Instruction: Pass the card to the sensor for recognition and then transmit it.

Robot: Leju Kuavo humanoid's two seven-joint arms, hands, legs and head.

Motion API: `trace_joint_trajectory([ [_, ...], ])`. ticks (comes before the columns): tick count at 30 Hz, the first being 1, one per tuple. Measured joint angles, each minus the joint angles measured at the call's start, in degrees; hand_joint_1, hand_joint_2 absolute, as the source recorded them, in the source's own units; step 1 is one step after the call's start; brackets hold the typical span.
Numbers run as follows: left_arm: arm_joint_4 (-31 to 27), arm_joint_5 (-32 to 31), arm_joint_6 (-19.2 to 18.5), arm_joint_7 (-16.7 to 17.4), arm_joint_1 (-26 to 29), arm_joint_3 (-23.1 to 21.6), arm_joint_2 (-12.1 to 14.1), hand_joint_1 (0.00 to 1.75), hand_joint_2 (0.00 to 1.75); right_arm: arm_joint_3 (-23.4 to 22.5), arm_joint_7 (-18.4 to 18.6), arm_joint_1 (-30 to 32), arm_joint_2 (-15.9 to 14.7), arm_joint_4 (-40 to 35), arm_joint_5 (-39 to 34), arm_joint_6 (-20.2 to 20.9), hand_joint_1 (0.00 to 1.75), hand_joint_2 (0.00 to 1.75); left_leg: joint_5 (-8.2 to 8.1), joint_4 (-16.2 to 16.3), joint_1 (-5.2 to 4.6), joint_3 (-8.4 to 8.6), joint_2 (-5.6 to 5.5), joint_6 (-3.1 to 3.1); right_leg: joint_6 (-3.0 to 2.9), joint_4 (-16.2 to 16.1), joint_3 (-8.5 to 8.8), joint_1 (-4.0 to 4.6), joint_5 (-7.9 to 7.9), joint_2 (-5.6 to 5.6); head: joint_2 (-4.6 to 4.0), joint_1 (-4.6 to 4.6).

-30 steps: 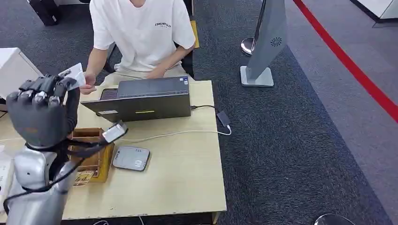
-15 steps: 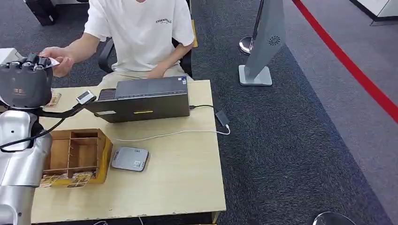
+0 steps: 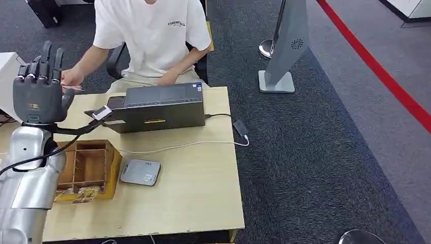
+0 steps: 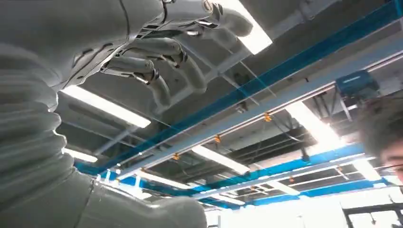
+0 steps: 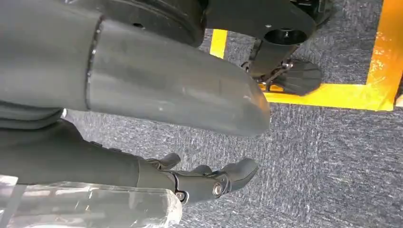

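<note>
- Above the counter's [image 3: 203, 203] left end, the left robot hand [image 3: 39, 89] is raised with its back to the head camera, fingers spread and pointing up, nothing in them; the left wrist view shows the same fingers [image 4: 157, 57] apart against ceiling lights.
- Just behind that hand, a person's hand [image 3: 72, 79] holds what looks like the card [image 3: 76, 87], a thin pale edge too small to make out clearly.
- Hanging over grey carpet, the right robot hand [image 5: 199, 183] has its fingers loosely curled and holds nothing.
- On the counter, a grey sensor pad [image 3: 141, 172] lies beside a wooden compartment box [image 3: 86, 170].
- Behind them a laptop [image 3: 157, 108] faces the seated person [image 3: 152, 35] in a white T-shirt.
- From a small dark adapter, a white cable [image 3: 188, 145] runs across the counter.
</note>
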Motion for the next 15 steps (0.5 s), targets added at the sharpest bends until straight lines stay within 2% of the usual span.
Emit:
trace_joint_trajectory([
  [3,-6.7,0.2,-0.8,0.0,4.0,-2.2,-2.1,0.0,1.75,-0.4,-0.5,0.3,0.0,0.0,-1.1,-0.6,0.0,0.0,-0.04,0.0,-0.04,-0.02,0.01,0.05,0.01,0.0,0.0,-0.03,-0.01,0.0,0.0,0.0],
  [6,-15.8,-1.5,-0.7,1.4,10.6,-6.7,-3.3,0.0,1.75,-1.3,-1.0,1.2,0.0,0.0,-2.3,-1.0,0.0,0.0,-0.14,0.0,-0.05,-0.03,0.1,0.08,0.04,-0.1,-0.01,-0.04,-0.03,0.07,0.0,0.07],
  [10,-25.7,-3.6,1.1,3.1,20.4,-13.1,-3.4,0.0,1.75,-2.5,-1.5,2.3,0.0,0.0,-3.5,-1.5,0.0,0.0,-0.28,0.0,-0.04,-0.03,0.14,0.14,0.18,-0.1,-0.01,-0.04,-0.14,0.1,0.0,0.04],
  [13,-30.5,-4.1,3.8,3.1,26.3,-17.1,-2.8,0.0,1.75,-3.3,-1.7,2.6,0.0,0.0,-4.3,-1.9,0.0,0.0,-0.3,0.0,-0.04,-0.04,0.13,0.12,0.17,-0.1,-0.01,-0.03,-0.18,0.09,0.0,0.02],
  [15,-32.5,-4.2,4.2,2.9,30.3,-19.3,-2.2,0.0,1.75,-3.8,-2.1,2.7,0.0,0.0,-5.2,-1.9,0.0,0.0,-0.33,0.0,-0.03,-0.02,0.15,0.09,0.15,-0.1,-0.01,-0.03,-0.2,0.1,0.0,0.02],
])
